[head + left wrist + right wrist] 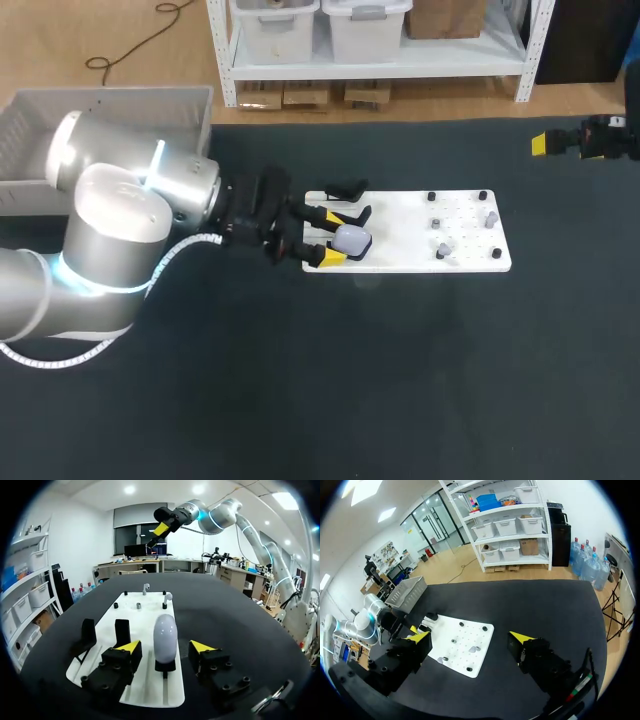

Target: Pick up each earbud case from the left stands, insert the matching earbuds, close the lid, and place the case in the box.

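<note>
Your left gripper (165,649) is hovering unclenched, its fingers (129,647) spread on both sides of the earbud case (165,636), which is standing upright on its stand (165,668); you are closing roughly centred on it.

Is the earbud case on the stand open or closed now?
Closed. The earbud case stands upright on its black stand, a smooth oval with no raised lid.

Gaps flank the earbud case (165,635) inside the left pincer (165,648); a black stand (122,629) crowds one tip.
</note>
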{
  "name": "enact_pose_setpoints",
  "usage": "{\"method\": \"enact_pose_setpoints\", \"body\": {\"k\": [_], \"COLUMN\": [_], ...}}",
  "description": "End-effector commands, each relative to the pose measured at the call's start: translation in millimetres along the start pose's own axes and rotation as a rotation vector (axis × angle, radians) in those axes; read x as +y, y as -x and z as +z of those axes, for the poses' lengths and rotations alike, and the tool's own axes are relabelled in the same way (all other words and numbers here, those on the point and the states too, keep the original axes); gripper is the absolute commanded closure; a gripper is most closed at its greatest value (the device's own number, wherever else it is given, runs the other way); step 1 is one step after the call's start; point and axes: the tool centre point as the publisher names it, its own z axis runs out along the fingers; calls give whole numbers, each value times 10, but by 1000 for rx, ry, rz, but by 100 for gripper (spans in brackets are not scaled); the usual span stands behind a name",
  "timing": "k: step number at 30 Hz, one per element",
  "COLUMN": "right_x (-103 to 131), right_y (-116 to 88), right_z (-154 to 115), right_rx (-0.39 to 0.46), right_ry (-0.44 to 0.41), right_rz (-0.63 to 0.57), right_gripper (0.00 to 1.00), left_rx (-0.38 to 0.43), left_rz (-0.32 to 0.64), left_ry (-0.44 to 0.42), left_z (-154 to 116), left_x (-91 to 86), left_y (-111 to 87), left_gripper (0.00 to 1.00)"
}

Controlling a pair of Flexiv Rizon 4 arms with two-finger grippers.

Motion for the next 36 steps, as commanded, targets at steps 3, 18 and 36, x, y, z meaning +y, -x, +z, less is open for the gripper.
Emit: {"method": "enact_pose_setpoints", "body": {"k": [3, 18, 36], "right_x": [0, 0, 0], "right_y": [3, 3, 3], "right_z": [-3, -3, -3], "right_rx": [1, 1, 1], "right_ry": [0, 0, 0], "right_rz": [0, 0, 0], "right_gripper": [0, 0, 0], "left_rx": [-7, -11, -8], "left_rz": [-8, -16, -15], "left_ry": [5, 5, -2], "left_z": [24, 34, 75], "left_x": [30, 26, -16], "left_y": [0, 5, 7], "left_gripper": [51, 56, 100]}}
